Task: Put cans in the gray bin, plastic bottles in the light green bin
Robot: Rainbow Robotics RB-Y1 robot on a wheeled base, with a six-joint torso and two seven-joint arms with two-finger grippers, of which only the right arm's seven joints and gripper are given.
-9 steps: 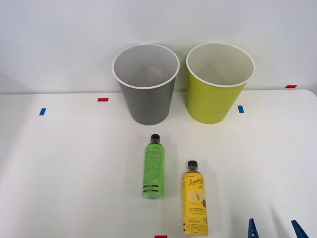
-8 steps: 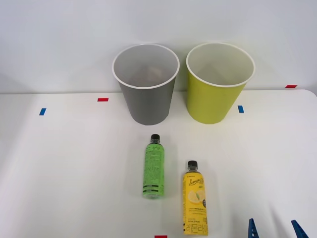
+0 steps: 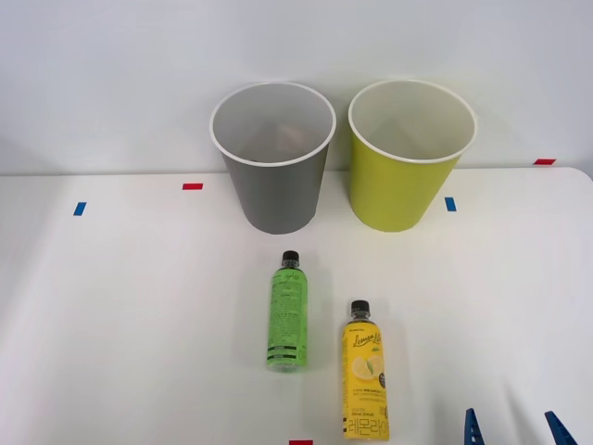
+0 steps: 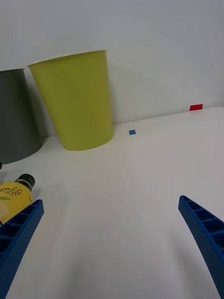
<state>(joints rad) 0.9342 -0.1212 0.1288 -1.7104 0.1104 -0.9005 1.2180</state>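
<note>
Two plastic bottles lie on the white table with black caps pointing at the bins: a slim green bottle (image 3: 288, 315) and, right of it and nearer me, a yellow lemon bottle (image 3: 365, 373) (image 4: 13, 195). Behind them stand the gray bin (image 3: 275, 176) (image 4: 14, 121) and, to its right, the light green bin (image 3: 405, 171) (image 4: 79, 103). My right gripper (image 3: 514, 428) (image 4: 109, 233) is open at the table's front right, its blue fingertips (image 3: 473, 426) apart, a little right of the yellow bottle. Something brownish shows inside the gray bin; I cannot tell what it is.
Small red tape marks (image 3: 192, 186) and blue tape marks (image 3: 449, 204) dot the table (image 3: 139, 306). A pale wall rises right behind the bins. The table's right edge curves off near the far red mark (image 3: 545, 161).
</note>
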